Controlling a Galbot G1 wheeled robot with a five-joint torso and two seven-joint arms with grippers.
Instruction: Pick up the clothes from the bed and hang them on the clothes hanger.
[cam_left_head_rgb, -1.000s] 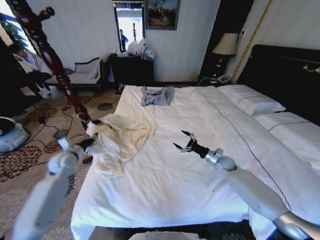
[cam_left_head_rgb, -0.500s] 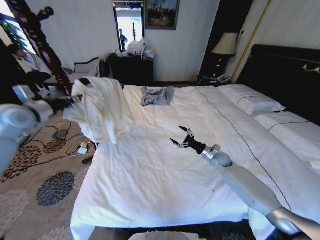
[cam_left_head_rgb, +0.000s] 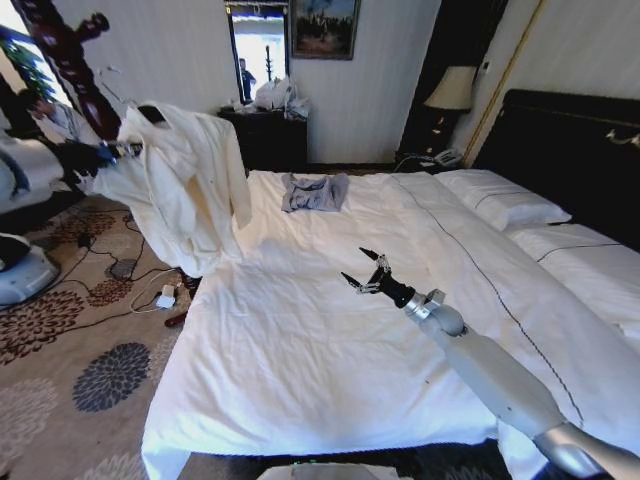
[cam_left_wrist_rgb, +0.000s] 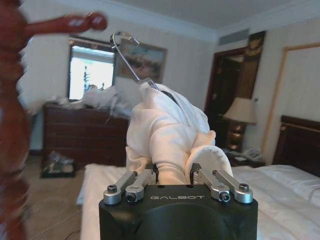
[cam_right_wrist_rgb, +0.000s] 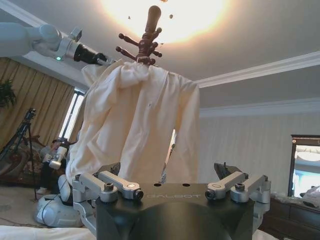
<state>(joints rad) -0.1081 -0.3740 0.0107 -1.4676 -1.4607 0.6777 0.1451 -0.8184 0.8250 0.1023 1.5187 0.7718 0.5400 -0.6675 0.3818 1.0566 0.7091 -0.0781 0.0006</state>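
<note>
Shirt (cam_left_head_rgb: 185, 185), clamped in the left gripper (cam_left_wrist_rgb: 172, 175) beside the bed (cam_left_head_rgb: 300, 340), needs hooking onto the stand (cam_left_head_rgb: 70, 55); right gripper (cam_left_head_rgb: 365, 280) open.

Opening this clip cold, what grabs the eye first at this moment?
The cream shirt hangs in the air off the bed's left side, held by the left gripper beside the dark wooden coat stand, a metal hanger hook poking out on top. The right gripper hovers open over the white duvet, and a small grey-blue garment lies near the bed's far edge.
</note>
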